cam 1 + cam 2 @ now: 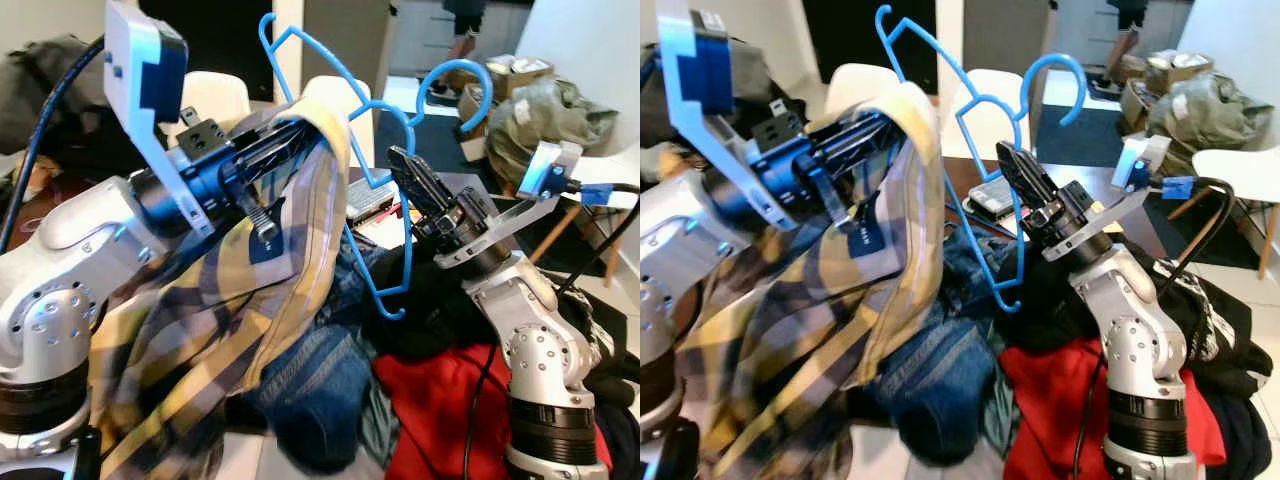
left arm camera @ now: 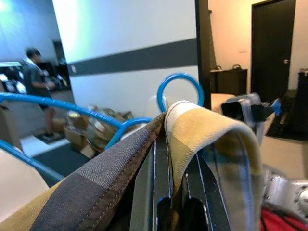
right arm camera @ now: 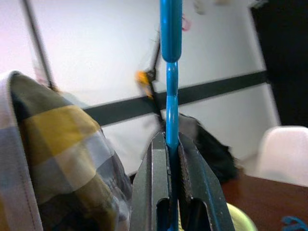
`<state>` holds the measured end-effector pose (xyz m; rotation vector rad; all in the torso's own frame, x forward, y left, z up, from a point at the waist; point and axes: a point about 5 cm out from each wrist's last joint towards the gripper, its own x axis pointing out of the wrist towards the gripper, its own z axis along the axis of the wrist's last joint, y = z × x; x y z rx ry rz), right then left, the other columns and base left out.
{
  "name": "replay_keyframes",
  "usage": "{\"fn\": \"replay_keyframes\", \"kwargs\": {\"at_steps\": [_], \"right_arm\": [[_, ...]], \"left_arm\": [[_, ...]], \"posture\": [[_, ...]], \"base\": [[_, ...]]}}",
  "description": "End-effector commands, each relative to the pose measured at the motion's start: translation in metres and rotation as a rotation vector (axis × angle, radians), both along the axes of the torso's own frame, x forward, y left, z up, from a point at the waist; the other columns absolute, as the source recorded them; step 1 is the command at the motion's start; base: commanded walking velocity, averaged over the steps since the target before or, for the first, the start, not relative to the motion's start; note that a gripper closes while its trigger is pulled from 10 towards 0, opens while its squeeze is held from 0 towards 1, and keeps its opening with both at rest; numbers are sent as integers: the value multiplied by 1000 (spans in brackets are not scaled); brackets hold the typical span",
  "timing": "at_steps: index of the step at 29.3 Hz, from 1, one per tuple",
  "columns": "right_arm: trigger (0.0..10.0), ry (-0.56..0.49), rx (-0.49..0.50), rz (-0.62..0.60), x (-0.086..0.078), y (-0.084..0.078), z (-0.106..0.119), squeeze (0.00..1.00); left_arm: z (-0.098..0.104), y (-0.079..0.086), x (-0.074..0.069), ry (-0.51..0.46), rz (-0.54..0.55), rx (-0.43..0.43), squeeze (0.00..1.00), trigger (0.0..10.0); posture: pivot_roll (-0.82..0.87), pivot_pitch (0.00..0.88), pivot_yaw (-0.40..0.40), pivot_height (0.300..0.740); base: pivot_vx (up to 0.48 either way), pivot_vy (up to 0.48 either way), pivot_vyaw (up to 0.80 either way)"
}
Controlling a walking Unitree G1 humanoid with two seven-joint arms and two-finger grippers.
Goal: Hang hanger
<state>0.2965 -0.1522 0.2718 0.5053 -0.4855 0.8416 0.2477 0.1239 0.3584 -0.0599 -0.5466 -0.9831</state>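
My right gripper (image 1: 402,158) is raised at centre right, shut on the thin rod of a blue plastic hanger (image 3: 171,33). The hanger stands tilted in the air, its hook (image 1: 1050,62) at the top right and its lower bar (image 1: 378,290) hanging over the clothes. My left gripper (image 1: 312,130) is held up at the left, shut on a fold of a yellow and grey plaid shirt (image 1: 250,290). That shirt (image 2: 207,125) drapes over the fingers and hangs down in front of me. One blue hanger arm passes just behind the shirt's top fold.
Below both arms lies a heap of clothes: blue jeans (image 1: 320,380), a red garment (image 1: 450,400) and black fabric (image 1: 1200,320). White chairs (image 1: 215,95) stand behind a dark table (image 1: 970,175). Bags and boxes (image 1: 540,110) sit at the back right, where a person (image 1: 465,30) stands.
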Motion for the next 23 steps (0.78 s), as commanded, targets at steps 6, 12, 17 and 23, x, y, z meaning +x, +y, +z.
{"fn": "replay_keyframes", "kwargs": {"at_steps": [6,12,17,23], "right_arm": [[10000,4,26,-38,1,-11,2,0],[10000,9,22,-59,1,-13,1,0],[10000,85,-26,-213,10,-30,-11,0],[10000,154,-29,-347,17,-49,-20,0]], "left_arm": [[11,-7,-8,-47,-62,-55,0,10000],[13,-8,-9,-39,-78,-91,0,10000],[-10,-22,5,65,-99,-75,0,10000],[-30,-35,14,147,-126,-62,0,10000]], "posture": [[48,0,-29,740],[44,0,-23,740],[23,0,-9,740],[-3,0,5,740]], "base": [[-447,0,0],[-450,0,0],[-452,0,0],[-452,0,0]]}}
